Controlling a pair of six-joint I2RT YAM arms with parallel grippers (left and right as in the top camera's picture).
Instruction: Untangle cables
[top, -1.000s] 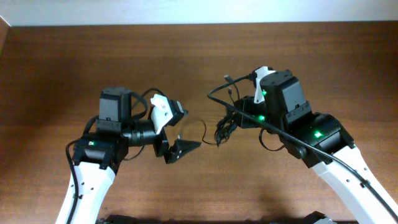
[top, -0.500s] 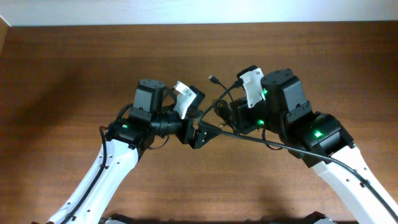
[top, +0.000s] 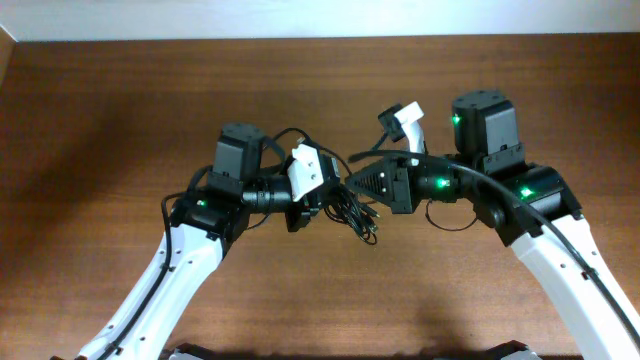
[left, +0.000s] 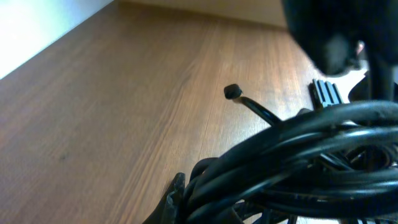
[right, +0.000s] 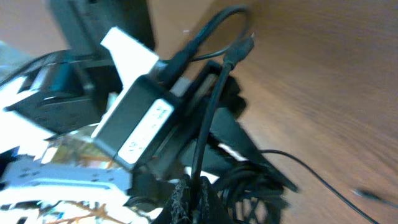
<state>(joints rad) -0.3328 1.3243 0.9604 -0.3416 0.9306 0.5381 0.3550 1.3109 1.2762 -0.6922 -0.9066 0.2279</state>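
The cables (top: 355, 218) hang as a knotted black bundle between the two arms, near the table's middle. My left gripper (top: 325, 208) is shut on the bundle's left side. In the left wrist view the cables (left: 298, 168) fill the lower right. One dark finger (left: 177, 193) shows beside them and a plug end (left: 231, 91) sticks out above. My right gripper (top: 354, 186) points left, just above the bundle. In the right wrist view it (right: 191, 198) is shut on one black cable (right: 211, 106) that runs up to a small plug (right: 241, 51).
A thin black wire loop (top: 445, 222) lies on the wooden table (top: 120, 110) under the right arm, and the same wire (right: 323, 180) trails across the wood. The left gripper's body with its white label (right: 143, 127) is close in front of the right wrist camera.
My left gripper stood open half a second ago and is now shut on the bundle. The right arm has turned its gripper leftward, and the bundle now hangs lower, by the left gripper.
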